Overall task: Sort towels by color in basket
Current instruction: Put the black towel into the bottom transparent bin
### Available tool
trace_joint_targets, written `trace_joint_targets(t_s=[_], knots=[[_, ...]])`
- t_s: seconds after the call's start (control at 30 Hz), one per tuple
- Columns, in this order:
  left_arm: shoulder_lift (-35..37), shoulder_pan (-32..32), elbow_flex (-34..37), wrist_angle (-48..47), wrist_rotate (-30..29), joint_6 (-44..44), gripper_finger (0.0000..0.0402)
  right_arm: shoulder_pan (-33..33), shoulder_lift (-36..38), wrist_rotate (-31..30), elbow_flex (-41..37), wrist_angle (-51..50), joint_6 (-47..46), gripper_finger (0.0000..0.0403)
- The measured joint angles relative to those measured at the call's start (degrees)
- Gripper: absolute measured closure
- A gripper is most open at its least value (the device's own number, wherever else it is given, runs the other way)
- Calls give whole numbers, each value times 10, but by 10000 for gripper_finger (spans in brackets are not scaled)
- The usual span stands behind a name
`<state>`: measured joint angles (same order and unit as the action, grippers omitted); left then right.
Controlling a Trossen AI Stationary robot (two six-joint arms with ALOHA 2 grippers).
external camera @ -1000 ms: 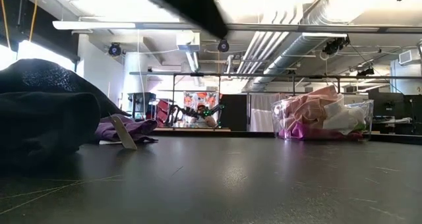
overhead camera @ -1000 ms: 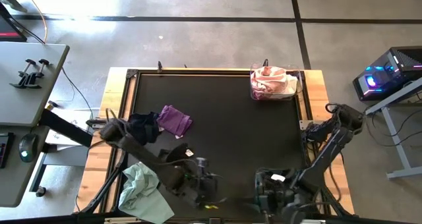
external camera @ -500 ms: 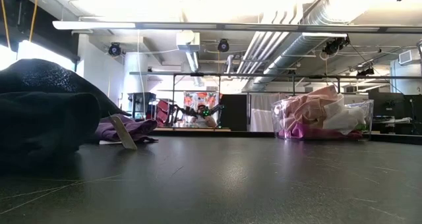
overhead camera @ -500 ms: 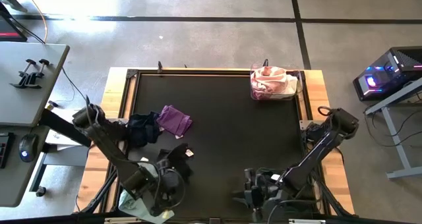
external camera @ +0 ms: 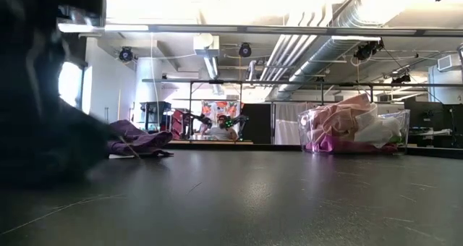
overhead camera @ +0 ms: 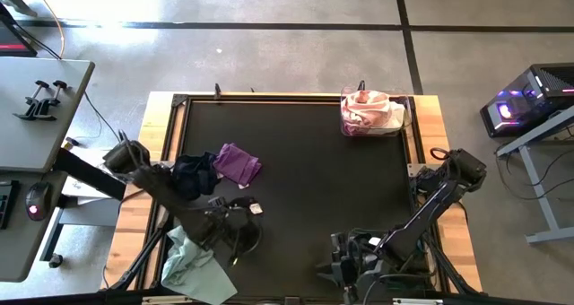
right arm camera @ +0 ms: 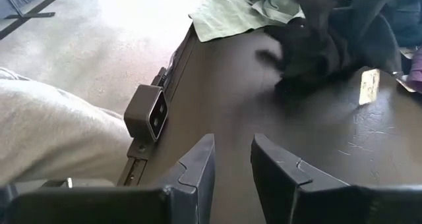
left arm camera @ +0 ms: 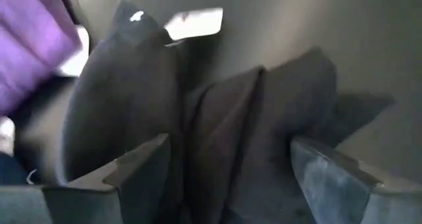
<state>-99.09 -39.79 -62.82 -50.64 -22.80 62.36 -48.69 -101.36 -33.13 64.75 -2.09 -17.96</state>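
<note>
A black towel [overhead camera: 242,217] with a white tag [left arm camera: 194,23] lies crumpled on the mat at the near left. My left gripper [overhead camera: 230,239] hangs over it, open; in the left wrist view its fingers [left arm camera: 142,171] flank a fold of the towel [left arm camera: 224,118]. Beyond the black towel lie a navy towel [overhead camera: 193,172] and a purple towel [overhead camera: 239,164]. A pale mint towel [overhead camera: 186,262] hangs over the near-left edge. The clear basket [overhead camera: 370,114] at the far right holds pink and white towels. My right gripper [right arm camera: 231,161] waits at the near edge, narrowly open with nothing between its fingers. My left gripper points down at the black towel's raised fold [left arm camera: 224,118], one finger on each side of it. Whether the fingers touch the cloth I cannot tell.
The dark mat's middle [overhead camera: 314,179] is bare between the towels and the basket. A wooden frame [overhead camera: 157,117] edges the table. A side table [overhead camera: 40,108] stands beyond the left edge, a lit computer [overhead camera: 529,103] beyond the right.
My left gripper has swung from the table's near middle toward the near-left corner, then back a little toward the far edge, ending over the black towel. My right gripper has shifted slightly toward the left along the near edge. The towels lie as before.
</note>
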Motion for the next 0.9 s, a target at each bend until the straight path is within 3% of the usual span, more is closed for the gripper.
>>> trace_joint_targets(t_s=[0.13,0.23,0.33,0.53,0.67,0.9], knots=[[0,13,59,66,62,-31,110,-2,0,0,0,2,0,311],[4,16,95,138,78,-74,145,-2,0,0,0,2,0,311],[4,16,106,170,78,-90,207,-2,0,0,0,2,0,311],[0,19,100,221,48,-120,378,-2,-6,-14,0,2,9,311],[-3,22,79,311,-7,-169,382,-2,-38,-49,0,2,11,311],[-2,13,31,468,-99,-335,396,37,-60,-74,0,36,1,296]])
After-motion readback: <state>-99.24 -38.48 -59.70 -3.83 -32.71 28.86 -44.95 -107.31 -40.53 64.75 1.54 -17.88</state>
